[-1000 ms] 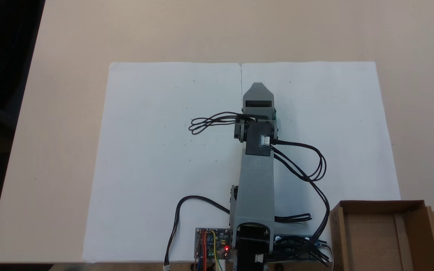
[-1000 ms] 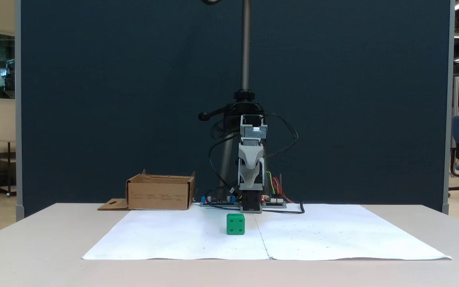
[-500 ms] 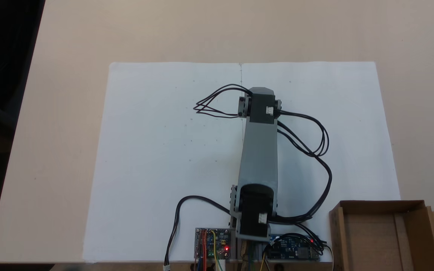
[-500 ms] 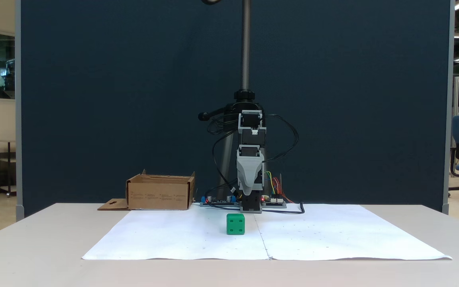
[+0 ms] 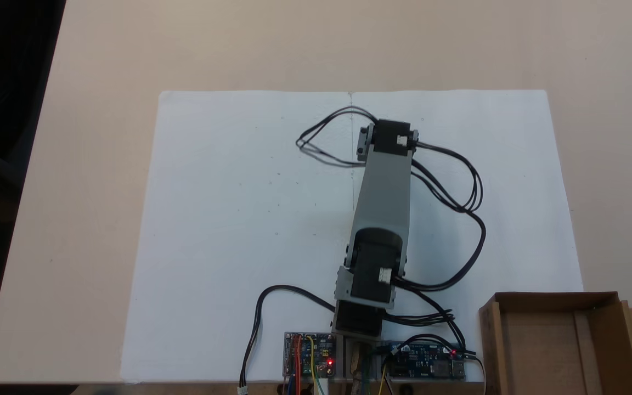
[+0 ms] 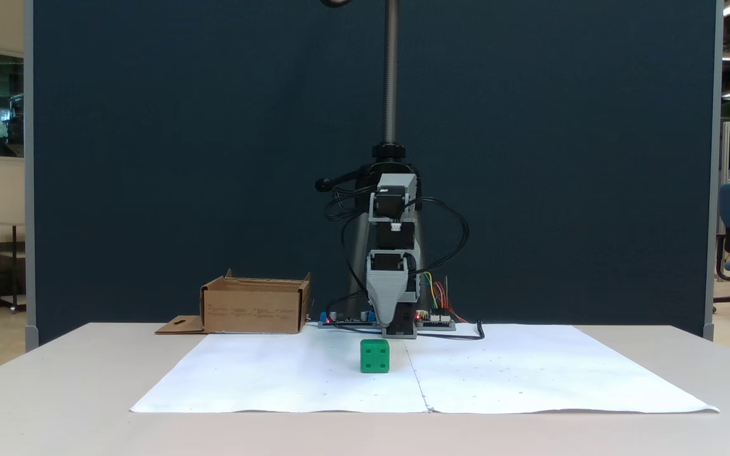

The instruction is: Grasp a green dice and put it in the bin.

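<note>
Since the earlier frames the arm has reached farther out and the tool (image 6: 391, 323) has come lower – pointing down just behind the small bright green plastic dice (image 6: 374, 355). The dice stands on white paper sheets (image 6: 276, 380) on the beige worktop (image 5: 102, 164), apart from the tool. Whether the tool is parted cannot be told; it holds nothing. Farther back, left in this fixed view – the shallow brown cardboard bin (image 6: 255, 305) (image 5: 554, 343).

Even indoor light, soft shadows (faint), sharp focus
</note>
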Controlling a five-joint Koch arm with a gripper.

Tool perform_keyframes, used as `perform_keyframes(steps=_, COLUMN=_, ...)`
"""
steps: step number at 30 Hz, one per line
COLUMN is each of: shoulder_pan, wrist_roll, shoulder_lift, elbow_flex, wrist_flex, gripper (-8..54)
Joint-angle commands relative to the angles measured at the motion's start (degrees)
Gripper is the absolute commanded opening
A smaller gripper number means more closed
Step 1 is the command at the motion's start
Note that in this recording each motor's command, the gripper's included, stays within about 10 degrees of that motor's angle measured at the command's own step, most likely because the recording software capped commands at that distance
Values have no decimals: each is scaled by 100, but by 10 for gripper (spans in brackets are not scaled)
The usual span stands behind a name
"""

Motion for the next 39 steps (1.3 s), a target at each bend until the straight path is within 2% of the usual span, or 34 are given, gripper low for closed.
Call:
perform_keyframes(steps=1, shoulder_pan=114, wrist_roll=-457, shoulder_lift=-53, elbow_flex=-316, wrist_flex=53, gripper=422)
perform_keyframes(steps=22, shoulder_pan=325, wrist_roll=-703, shoulder_lift=-1160, elbow_flex=-773, wrist_flex=53, gripper=422)
perform_keyframes(steps=36, shoulder_pan=501, wrist_roll=-659, shoulder_lift=-1512, elbow_flex=-853, wrist_flex=79, gripper=419)
perform_keyframes(steps=39, shoulder_pan=519, wrist_roll=-378, shoulder_lift=-1512, elbow_flex=-853, wrist_flex=79, gripper=419)
